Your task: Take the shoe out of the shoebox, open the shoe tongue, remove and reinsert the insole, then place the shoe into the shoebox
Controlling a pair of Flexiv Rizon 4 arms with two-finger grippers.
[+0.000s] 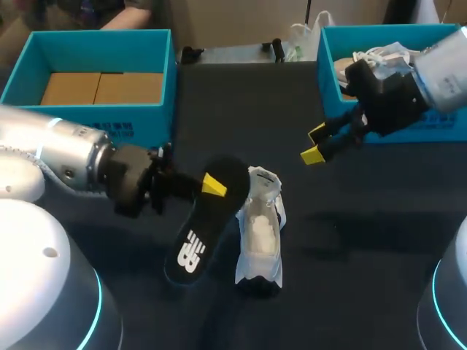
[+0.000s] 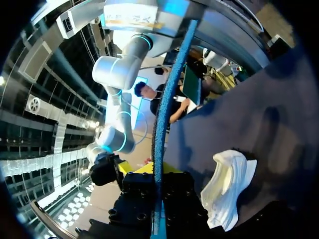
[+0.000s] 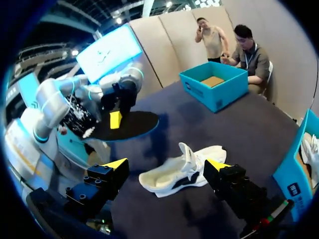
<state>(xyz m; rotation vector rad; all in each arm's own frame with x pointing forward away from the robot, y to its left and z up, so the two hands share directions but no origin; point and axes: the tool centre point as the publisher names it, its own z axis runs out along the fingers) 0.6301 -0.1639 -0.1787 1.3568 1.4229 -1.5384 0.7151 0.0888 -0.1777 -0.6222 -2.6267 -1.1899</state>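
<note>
Left gripper (image 1: 208, 186) pinches insole (image 1: 198, 237) beside shoe (image 1: 260, 233) at the middle of the table (image 1: 357, 248).
Right gripper (image 1: 315, 144) gapes empty; insole looks light, floppy; grip its edge.

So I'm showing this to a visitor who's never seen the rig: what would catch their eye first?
Probably the flat black insole with a white logo, pinched in the left gripper above the dark table. Right beside it lies the white sneaker, while the right gripper hovers open near the right-hand teal cardboard shoebox.

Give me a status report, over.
Left gripper shut on insole, out of shoe. Right gripper open, empty. Shoe on table beside insole. Nothing blocking shoe.
</note>
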